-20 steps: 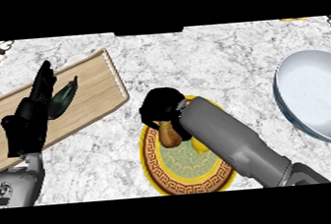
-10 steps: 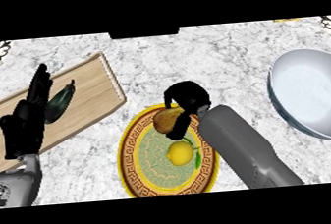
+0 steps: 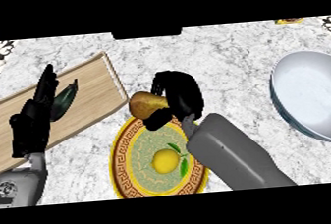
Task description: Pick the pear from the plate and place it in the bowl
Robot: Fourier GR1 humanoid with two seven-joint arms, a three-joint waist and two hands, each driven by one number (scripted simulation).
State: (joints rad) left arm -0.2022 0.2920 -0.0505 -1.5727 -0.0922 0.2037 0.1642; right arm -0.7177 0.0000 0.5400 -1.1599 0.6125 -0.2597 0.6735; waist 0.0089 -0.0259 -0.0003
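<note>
The brown-yellow pear (image 3: 146,103) sits at the top rim of the one gold-rimmed round plate (image 3: 123,159), grasped by the right hand (image 3: 176,96) with curled fingers (image 3: 158,119). One grey bowl (image 3: 320,97) lies well right of the plate. The left hand (image 3: 34,122) rests with fingers released.

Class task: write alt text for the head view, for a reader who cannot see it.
The right robot hand grips a brown pear above the far rim of a yellow patterned plate that holds a lemon. A grey bowl waits at right; the open left robot hand rests over a wooden board.

light: bright, even | shadows: faint | glare: none | blur: slight
</note>
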